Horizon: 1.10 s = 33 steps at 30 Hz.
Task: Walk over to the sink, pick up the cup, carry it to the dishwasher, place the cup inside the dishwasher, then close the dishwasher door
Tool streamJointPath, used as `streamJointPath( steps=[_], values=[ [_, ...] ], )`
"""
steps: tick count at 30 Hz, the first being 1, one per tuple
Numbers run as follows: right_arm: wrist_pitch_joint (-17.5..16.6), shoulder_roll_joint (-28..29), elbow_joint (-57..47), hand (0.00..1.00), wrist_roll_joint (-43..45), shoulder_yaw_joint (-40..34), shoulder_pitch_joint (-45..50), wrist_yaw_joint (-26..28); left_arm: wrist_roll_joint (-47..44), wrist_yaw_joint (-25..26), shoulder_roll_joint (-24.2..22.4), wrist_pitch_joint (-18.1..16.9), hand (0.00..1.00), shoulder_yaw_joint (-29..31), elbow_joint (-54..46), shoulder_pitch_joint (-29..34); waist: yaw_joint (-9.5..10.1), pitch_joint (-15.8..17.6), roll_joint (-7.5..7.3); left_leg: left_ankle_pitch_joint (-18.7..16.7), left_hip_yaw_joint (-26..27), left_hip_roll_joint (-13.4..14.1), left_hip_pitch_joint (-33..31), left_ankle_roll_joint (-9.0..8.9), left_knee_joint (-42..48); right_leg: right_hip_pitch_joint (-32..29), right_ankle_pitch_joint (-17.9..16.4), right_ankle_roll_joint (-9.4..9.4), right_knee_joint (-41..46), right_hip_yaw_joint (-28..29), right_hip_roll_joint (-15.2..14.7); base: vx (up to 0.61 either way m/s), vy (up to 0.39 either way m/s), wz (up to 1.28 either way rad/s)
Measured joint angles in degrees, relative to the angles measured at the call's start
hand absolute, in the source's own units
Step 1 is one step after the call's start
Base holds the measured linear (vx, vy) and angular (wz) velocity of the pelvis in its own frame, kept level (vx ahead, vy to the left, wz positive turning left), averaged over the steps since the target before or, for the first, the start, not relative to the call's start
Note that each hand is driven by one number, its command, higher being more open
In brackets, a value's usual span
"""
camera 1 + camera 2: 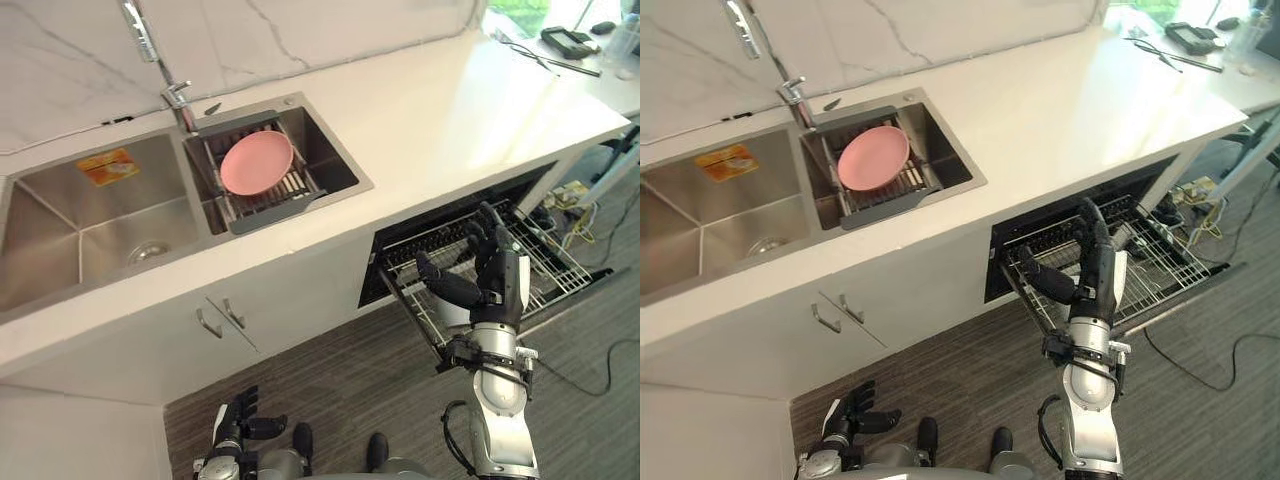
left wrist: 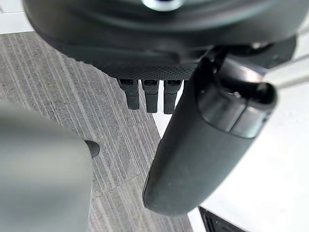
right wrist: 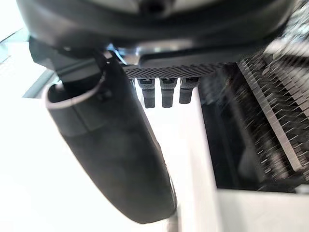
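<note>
Wire dishwasher rack (image 1: pixel 565 262) partly hidden behind straight-fingered right hand (image 1: pixel 498 276).

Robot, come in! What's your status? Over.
Right hand open above pulled-out dishwasher rack. Left hand open, low by floor. Both hold nothing. Pink plate lies in sink drain rack.

Before me the white counter (image 1: pixel 450 110) carries a sunken double steel sink (image 1: pixel 60 210). A pink round plate (image 1: pixel 257 162) rests on the grey drain rack (image 1: pixel 272 212) across its right basin.
</note>
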Motion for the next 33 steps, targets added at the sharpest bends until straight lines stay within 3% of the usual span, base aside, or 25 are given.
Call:
streamJointPath(
  steps=[3,7,11,13,15,16,17,21,22,23,24,26,28,29,30,31,33],
  values=[
    [-0.06,-1.6,-0.04,0.9,-1.03,0.21,-1.77,-1.18,0.01,-0.03,0.13,-0.05,0.9,-0.26,0.47,-0.3,-0.2,-0.07,0.11,-0.25,11.8,3.8,-0.62,-0.26,1.84,0.42,-1.25,0.56,1.2,-3.74,-0.88,0.01,0.0,0.69],
    [-0.01,-3.43,-0.02,0.9,-5.93,2.72,-4.59,-1.63,-0.03,0.22,0.07,-0.24,0.9,-0.19,0.34,-0.35,0.6,-0.1,-0.07,-2.55,11.48,2.97,-0.85,-0.11,4.14,0.39,-3.29,1.66,4.11,-4.09,-2.45,0.04,0.087,0.13],
    [0.23,-5.05,0.33,0.9,-11.41,4.01,-6.21,-1.68,-0.06,0.04,0.81,-0.38,0.9,-0.21,0.32,-0.35,0.26,0.27,-1.53,-9.34,11.23,0.77,-0.57,1.21,12.23,-1.69,-13.02,4.38,20.5,-4.64,-8.87,0.09,0.146,0.18],
    [0.57,-6.32,1.62,0.9,-12.4,4.5,-7.54,-1.58,-0.05,0.11,0.87,-0.42,0.9,-0.25,0.48,-0.41,0.06,0.35,-1.84,-11.4,11.03,0.32,-0.1,1.79,14.0,-5.36,-13.36,3.13,31.12,-3.18,-11.21,0.14,0.144,0.14],
    [1.04,-7.38,2.48,0.9,-12.45,4.72,-7.88,-1.54,-0.01,0.06,1.3,-0.41,0.9,-0.25,0.37,-0.39,-0.24,0.53,-2.27,-12.21,9.28,-0.08,1.42,2.38,14.44,-8.72,-11.06,-0.63,40.57,1.04,-11.8,0.2,0.129,0.45],
    [1.46,-7.95,3.28,0.9,-12.7,4.69,-7.82,-1.22,0.01,0.09,1.47,-0.2,0.9,-0.46,0.42,-0.06,-1.45,0.18,-2.62,-12.95,6.3,0.01,2.71,2.57,14.36,-11.4,-14.66,-0.84,43.91,5.08,-9.55,0.33,0.071,0.72],
    [1.48,-8.23,3.27,0.9,-12.99,4.69,-7.89,-1.08,0.03,0.09,1.61,-0.19,0.9,-0.6,0.44,0.07,-1.64,0.15,-2.67,-13.03,5.34,0.02,3.06,2.53,14.11,-11.97,-15.63,-0.81,43.34,6.07,-8.56,0.29,0.048,0.8],
    [1.51,-12.32,3.28,0.9,-14.98,4.56,-9.37,-0.81,0.06,0.23,1.65,-0.12,0.9,-1.3,0.57,-0.15,-1.83,0.03,-2.81,-13.25,0.53,0.7,5.52,1.35,11.47,-17.24,-16.45,-0.87,34.3,10.26,-2.47,0.31,-0.058,0.68],
    [1.51,-13.02,3.27,0.9,-15.32,4.39,-9.88,-0.81,0.02,0.24,1.65,-0.12,0.9,-1.27,0.8,0.01,-1.86,-0.08,-2.9,-13.82,-0.55,0.79,5.86,0.3,11.55,-18.08,-15.06,-0.36,30.65,11.51,-1.13,0.31,-0.121,0.65],
    [1.52,-13.18,3.18,0.9,-15.82,3.91,-10.03,-0.82,0.02,0.25,1.93,-0.12,0.9,-1.21,1.32,-0.14,-1.85,-0.54,-3.62,-15.07,-1.32,0.21,6.34,-1.58,12.21,-18.17,-7.55,-0.67,24.77,12.15,-0.78,0.4,-0.158,0.77],
    [2.03,-13.83,3.38,0.9,-16.13,3.57,-9.82,-0.81,0.11,0.49,1.32,0.19,0.9,-1.18,2.62,-0.58,-2.08,-0.94,-1.53,-16.17,-1.97,2.08,6.77,-2.84,13.36,-16.75,-6.85,-0.2,25.2,11.0,0.31,0.36,-0.137,0.6],
    [2.26,-14.26,3.15,0.9,-16.24,3.01,-9.26,-0.84,0.12,0.95,0.06,0.08,0.9,-1.1,2.49,0.43,-1.99,-2.18,0.53,-16.46,-1.0,4.54,6.84,-3.43,13.67,-14.26,-7.06,-0.88,22.05,9.34,2.34,0.36,-0.128,0.3],
    [2.48,-14.09,3.05,0.9,-16.23,1.1,-7.98,-0.85,0.56,0.93,-0.27,0.12,0.9,-1.04,2.42,0.29,-2.16,-2.38,0.9,-16.47,-0.33,5.98,5.55,-3.62,17.49,-11.76,-7.29,-1.41,19.36,7.94,3.53,0.28,-0.116,0.26],
    [2.71,-14.09,3.04,0.9,-16.24,0.31,-7.14,-0.85,0.77,0.96,-0.22,0.14,0.9,-0.9,2.33,0.26,-2.19,-2.34,0.92,-16.42,0.03,6.58,4.46,-3.74,21.58,-9.95,-7.16,-1.64,17.67,7.41,4.09,0.26,-0.073,0.15],
    [2.77,-13.97,2.83,0.9,-16.22,-0.62,-5.96,-0.92,1.0,0.99,-0.36,0.19,0.9,0.21,2.25,0.31,-2.0,-2.06,0.82,-15.84,2.33,7.84,1.83,-5.08,30.46,-5.93,-7.02,-1.93,14.64,7.32,4.53,0.24,-0.039,0.04],
    [2.77,-13.82,2.7,0.9,-16.21,-0.8,-5.71,-1.12,1.01,1.14,-0.42,0.17,0.9,0.55,2.22,0.32,-1.9,-1.72,0.48,-16.09,3.28,8.34,1.1,-4.97,33.11,-4.67,-7.02,-1.94,13.88,7.57,4.55,0.27,0.006,-0.14],
    [2.7,-12.67,2.04,0.9,-16.2,-1.31,-5.62,-1.89,1.1,1.05,-0.42,0.18,0.9,0.92,2.11,0.05,-1.82,-1.4,0.26,-19.04,4.98,9.43,-1.07,-4.18,31.29,-2.52,-7.02,-1.93,13.07,9.0,3.79,0.17,0.078,-0.25]
  ],
)
